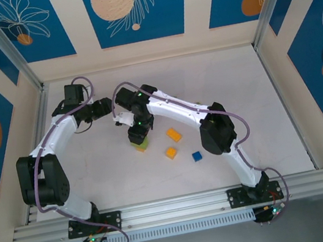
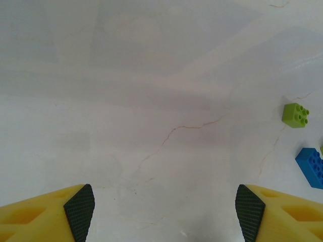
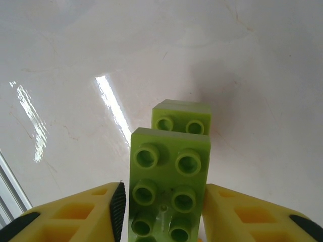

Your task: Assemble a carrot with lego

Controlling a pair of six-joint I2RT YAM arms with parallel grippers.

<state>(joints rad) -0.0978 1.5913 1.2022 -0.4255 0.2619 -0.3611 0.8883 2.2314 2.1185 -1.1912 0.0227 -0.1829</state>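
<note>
left arm: elbow folded, left hand (image 2: pixel 164 206) spread over bare surface (image 2: pixel 151 101), left of green stack (image 1: pixel 141 143) | right arm: stretched leftward, right hand (image 3: pixel 162 201) pointing down, fingers flanking green stack, pinch cannot tell | orange bricks (image 1: pixel 174 134), blue brick (image 1: pixel 197 156): right of green stack

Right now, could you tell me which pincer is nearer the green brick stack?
Right. The right pincer has the green brick stack between its fingers; the left pincer hangs open, off to its left.
</note>
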